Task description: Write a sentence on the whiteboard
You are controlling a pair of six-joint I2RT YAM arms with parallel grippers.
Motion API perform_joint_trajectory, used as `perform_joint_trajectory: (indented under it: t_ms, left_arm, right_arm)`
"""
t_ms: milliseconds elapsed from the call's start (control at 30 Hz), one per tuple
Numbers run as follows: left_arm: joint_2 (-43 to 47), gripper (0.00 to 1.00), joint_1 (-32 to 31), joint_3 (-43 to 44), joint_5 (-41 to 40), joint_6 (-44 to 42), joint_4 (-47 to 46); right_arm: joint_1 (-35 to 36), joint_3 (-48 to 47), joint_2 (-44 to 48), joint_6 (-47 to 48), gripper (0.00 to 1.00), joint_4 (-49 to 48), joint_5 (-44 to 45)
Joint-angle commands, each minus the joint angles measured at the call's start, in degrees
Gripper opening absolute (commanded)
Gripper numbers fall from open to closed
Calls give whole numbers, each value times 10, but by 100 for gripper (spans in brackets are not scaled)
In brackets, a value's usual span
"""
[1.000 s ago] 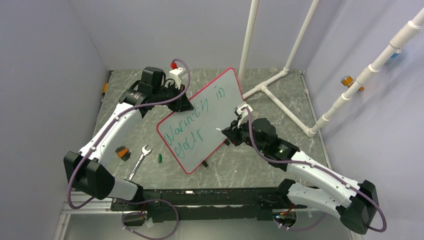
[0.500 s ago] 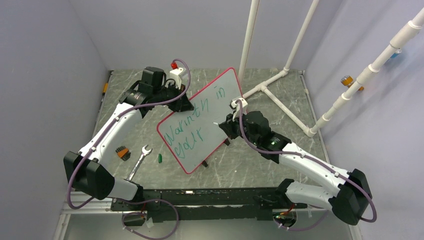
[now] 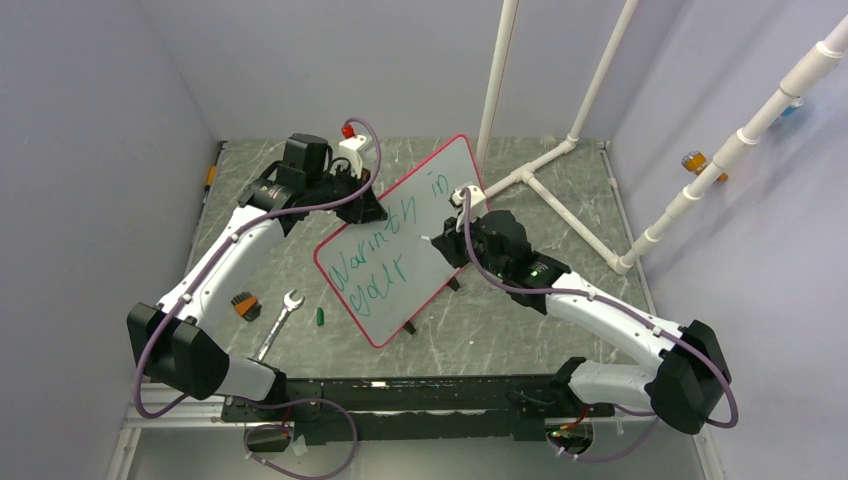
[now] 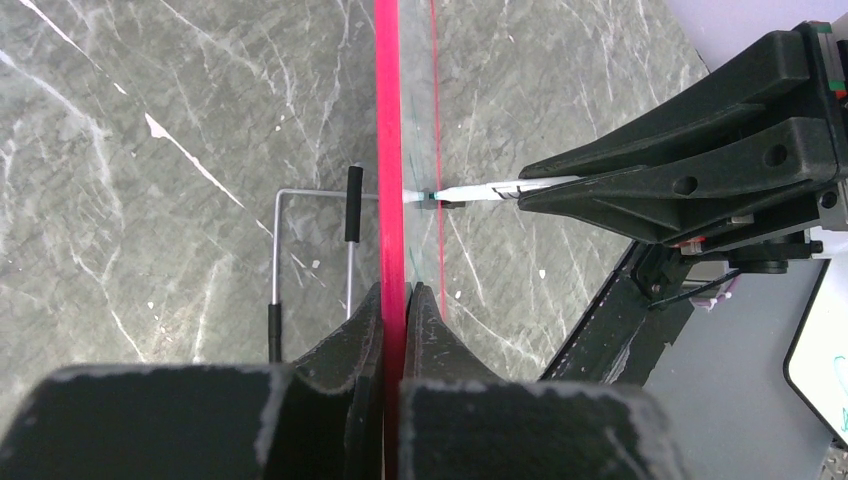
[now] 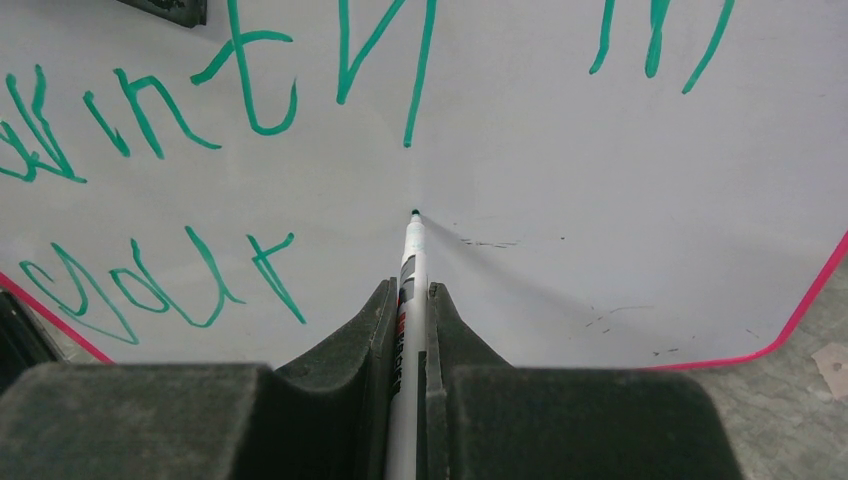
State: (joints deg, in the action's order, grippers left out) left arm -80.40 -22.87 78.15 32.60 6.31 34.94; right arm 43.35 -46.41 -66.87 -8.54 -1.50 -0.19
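The whiteboard stands tilted on its feet, with a red rim. The sentence is green lettering in two lines, reading roughly "Warmth in" and "your". My left gripper is shut on the board's upper left rim, its jaws pinching the red edge. My right gripper is shut on a white marker. The marker's tip is at the board's face, right of "your". The marker also shows in the left wrist view.
A wrench, a green marker cap and an orange-and-black brush lie on the table left of the board. A white pipe frame stands behind right. The board's wire stand sits behind it.
My right arm has moved left and forward, bringing the marker tip onto the board right of "your". The left arm and the board have not moved.
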Motion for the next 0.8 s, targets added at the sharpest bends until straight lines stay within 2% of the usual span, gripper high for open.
perform_joint_trajectory:
  t_ms: [0, 367, 767]
  left_arm:
    - [-26, 0, -29, -37, -45, -96, 29]
    - [-27, 0, -29, -36, -46, -96, 29]
    - [-27, 0, -30, -37, -47, -95, 29]
  right_arm:
    - [-2, -27, -12, 7, 0, -32, -28]
    - [-2, 8, -11, -3, 0, -38, -77]
    - [-2, 23, -7, -4, 0, -15, -16]
